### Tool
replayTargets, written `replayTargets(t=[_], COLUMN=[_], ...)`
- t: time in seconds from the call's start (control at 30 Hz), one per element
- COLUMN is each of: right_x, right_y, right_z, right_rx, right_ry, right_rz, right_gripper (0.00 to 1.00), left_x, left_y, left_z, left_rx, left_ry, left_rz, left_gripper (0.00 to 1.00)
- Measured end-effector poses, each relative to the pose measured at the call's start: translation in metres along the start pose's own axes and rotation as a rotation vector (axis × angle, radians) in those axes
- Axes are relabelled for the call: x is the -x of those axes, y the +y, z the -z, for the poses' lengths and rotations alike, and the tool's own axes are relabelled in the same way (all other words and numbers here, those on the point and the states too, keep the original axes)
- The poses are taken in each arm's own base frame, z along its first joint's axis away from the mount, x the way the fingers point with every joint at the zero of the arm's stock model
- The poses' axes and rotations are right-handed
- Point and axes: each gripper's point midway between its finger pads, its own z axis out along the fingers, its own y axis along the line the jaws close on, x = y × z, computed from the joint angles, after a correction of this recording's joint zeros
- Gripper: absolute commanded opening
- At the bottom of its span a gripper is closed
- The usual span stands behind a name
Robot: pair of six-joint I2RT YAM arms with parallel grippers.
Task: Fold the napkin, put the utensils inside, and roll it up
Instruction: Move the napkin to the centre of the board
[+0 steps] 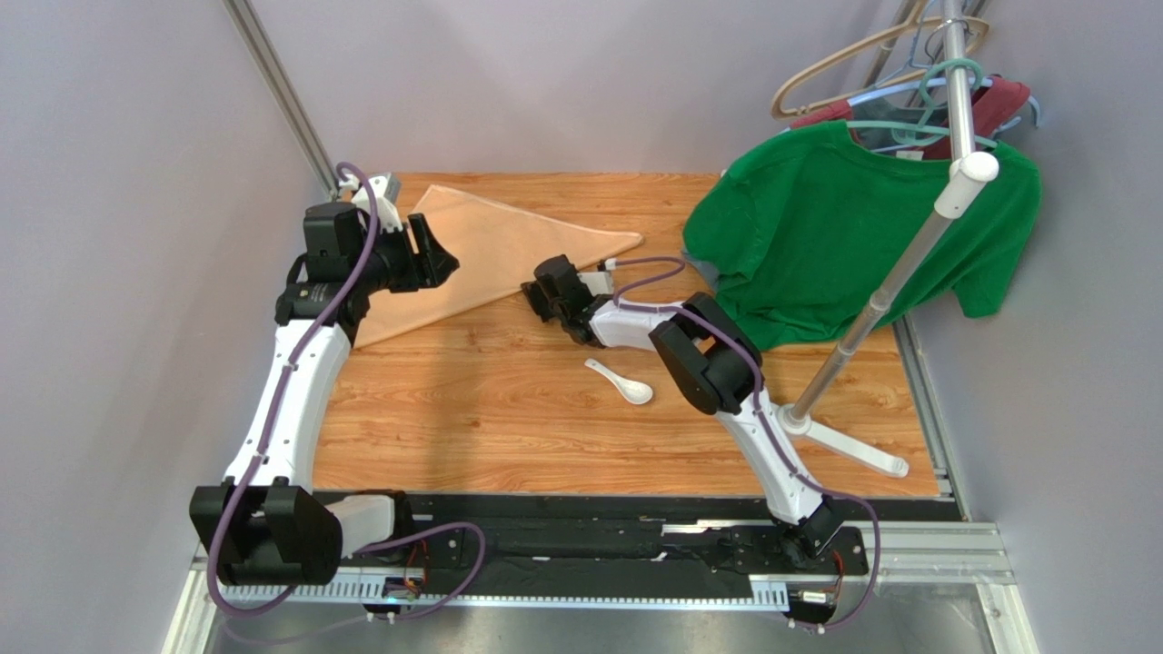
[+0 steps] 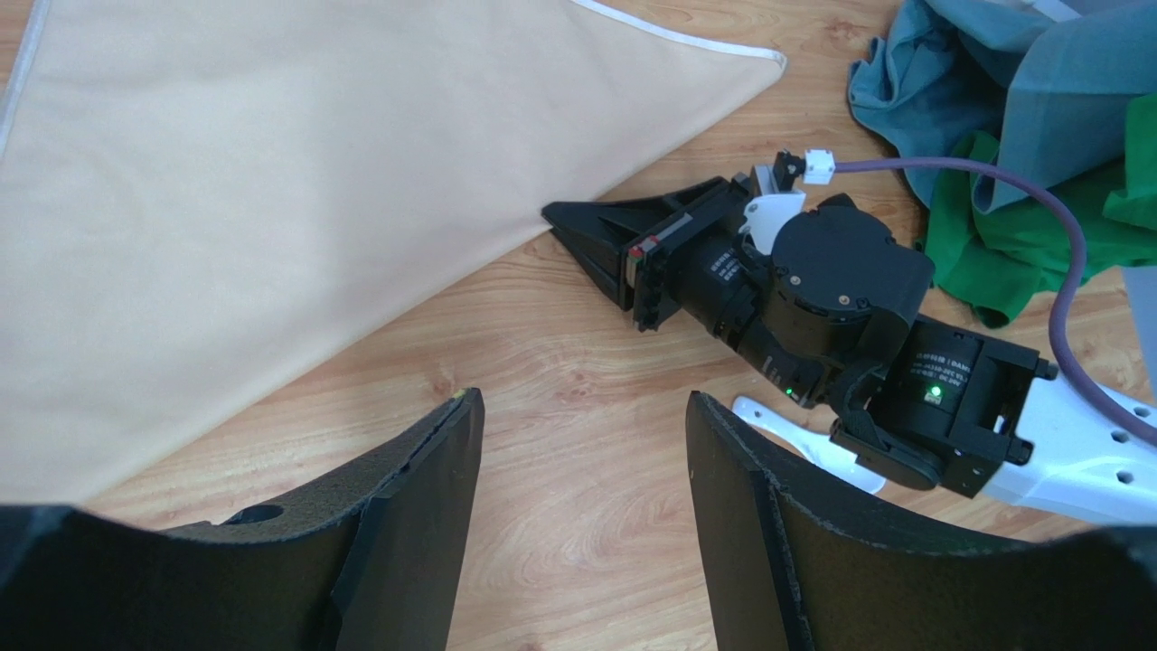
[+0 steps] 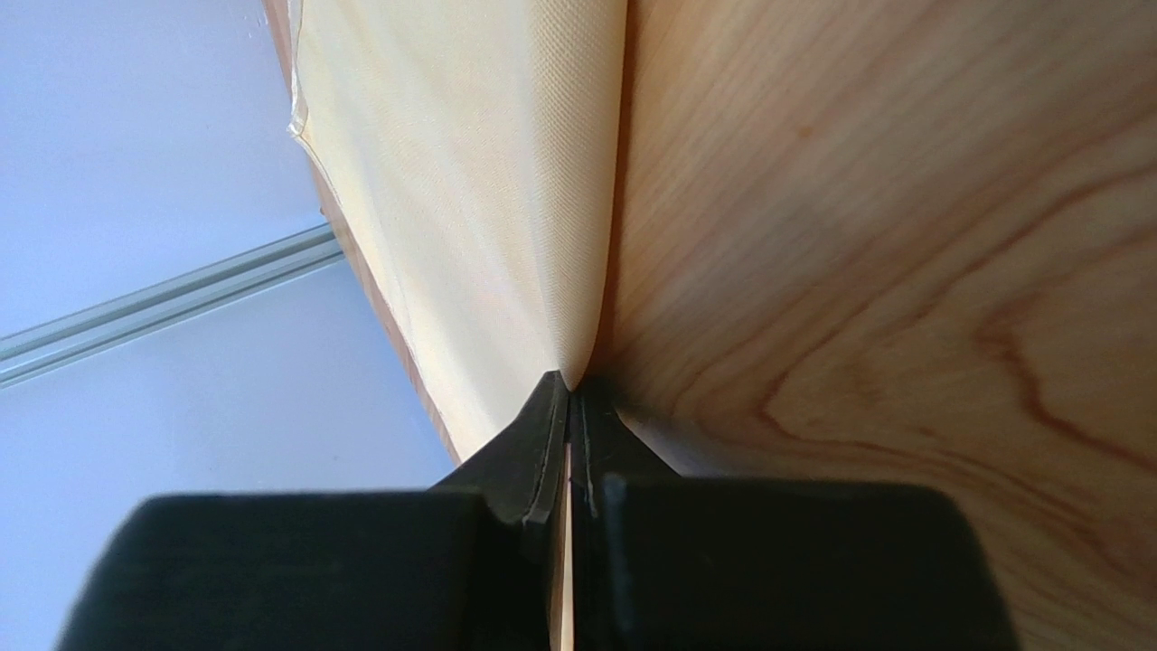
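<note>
Top external: the napkin [image 1: 471,259] lies flat as a folded triangle, its long edge running between the two sets of fingertips. The left gripper [image 1: 434,254] hangs at one end of that edge and the right gripper [image 1: 543,290] meets it near the middle. The spoon [image 1: 621,382] lies behind the right fingers, apart from the cloth.

Left wrist: the left fingers [image 2: 408,522] stand spread with nothing between them — bare wood beneath, the napkin just ahead and to one side.

Right wrist: the right fingers [image 3: 543,434] are pressed together, and the napkin's edge runs into their tips, so they seem to nip it.

To fold well, that pinch should catch both layers and lift low. It can then carry the edge across while the free left fingers pin the cloth, which looks thin, sheeny and likely to slip.

The wooden table [image 1: 519,423] looks smooth. Grey walls stand close beyond both grippers, and a green T-shirt [image 1: 846,232] on a rack [image 1: 887,293] crowds the side behind the right fingers.
</note>
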Motion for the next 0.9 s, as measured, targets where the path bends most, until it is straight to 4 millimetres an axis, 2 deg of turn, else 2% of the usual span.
replayTargets(t=[0.53, 0.9], right_x=[0.004, 0.001], right_y=[-0.027, -0.052], right_z=[0.041, 0.078], right_rx=[-0.02, -0.049], right_ry=[0.065, 0.125], right_rz=[0.033, 0.075], right_gripper=[0.0, 0.0], left_x=[0.0, 0.002], left_y=[0.0, 0.002], left_z=[0.0, 0.002], left_rx=[-0.004, 0.005], left_ry=[-0.005, -0.014], left_rz=[0.0, 0.0], left_gripper=[0.65, 0.65])
